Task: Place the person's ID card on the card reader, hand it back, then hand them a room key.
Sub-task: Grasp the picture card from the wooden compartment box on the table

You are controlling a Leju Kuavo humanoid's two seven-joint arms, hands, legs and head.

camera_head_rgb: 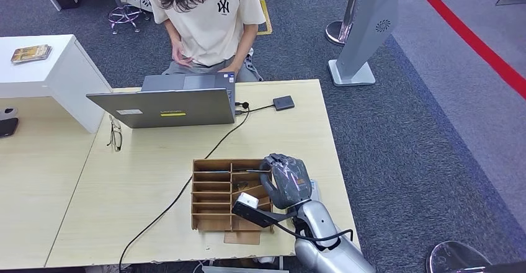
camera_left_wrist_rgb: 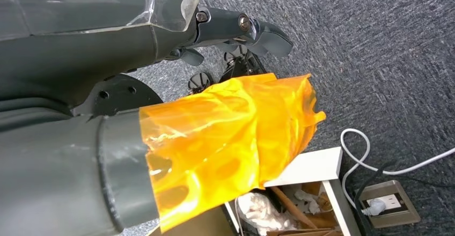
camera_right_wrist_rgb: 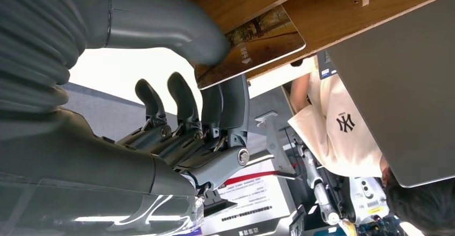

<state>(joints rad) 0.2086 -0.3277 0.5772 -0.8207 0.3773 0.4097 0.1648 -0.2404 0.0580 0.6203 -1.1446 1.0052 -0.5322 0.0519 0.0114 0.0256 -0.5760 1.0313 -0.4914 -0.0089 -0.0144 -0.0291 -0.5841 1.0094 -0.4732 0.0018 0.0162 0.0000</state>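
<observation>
Right hand (camera_head_rgb: 287, 180) at lower centre of head view, over wooden rack (camera_head_rgb: 214, 193) on table (camera_head_rgb: 155, 180). Right wrist view: thumb and fingers (camera_right_wrist_rgb: 233, 99) pinch card (camera_right_wrist_rgb: 252, 43) with scenic print – judged room key, being lifted from rack. Left hand (camera_left_wrist_rgb: 241, 29) hangs toward floor, fingers open, holding nothing. Reader (camera_head_rgb: 283, 103) upper centre, beside laptop (camera_head_rgb: 167, 105); no card on it. Person (camera_head_rgb: 205, 18) seated beyond table. Judgement: ID steps likely done – remaining: carry key across, hand over.

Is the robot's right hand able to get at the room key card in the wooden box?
Probably yes: the right hand is at the wooden box, its thumb and fingers already pinching a card.
</observation>
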